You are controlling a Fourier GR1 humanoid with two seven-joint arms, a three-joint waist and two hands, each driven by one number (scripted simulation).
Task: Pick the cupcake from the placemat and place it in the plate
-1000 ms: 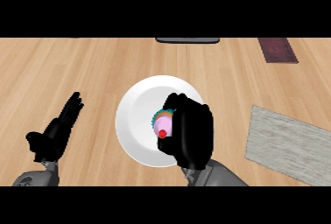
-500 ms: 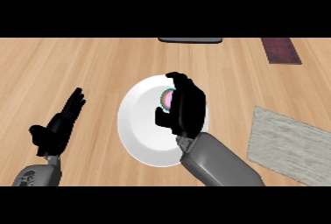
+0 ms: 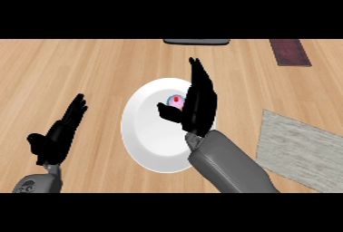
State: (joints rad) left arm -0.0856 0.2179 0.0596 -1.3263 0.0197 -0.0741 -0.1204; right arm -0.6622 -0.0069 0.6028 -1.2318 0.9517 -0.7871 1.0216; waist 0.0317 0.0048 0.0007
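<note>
Head view shows the right hand (image 3: 198,102) with its fingers now straightened and pointing toward the far edge of the surface (image 3: 80,68), where half a second ago they were curled around the cupcake (image 3: 175,101); the grip has let go, and the fingers stand apart from the treat, the thumb sticking out to the left just below it. The cupcake sits on the white plate (image 3: 144,131), in its upper right part, with a pink top, a red dot and a teal rim showing; the right hand hides its right side. The hand and grey forearm have also stretched farther forward across the plate than before, covering the plate's right edge. The left hand (image 3: 60,133) rests open at the lower left of the view, fingers up, well apart from the plate, much as it was earlier. To the right of the plate lies the grey placemat (image 3: 301,145), partly cut by the view's edge. At the far side of the surface are a dark flat object (image 3: 196,41) and a dark red rectangular item (image 3: 291,52)
</note>
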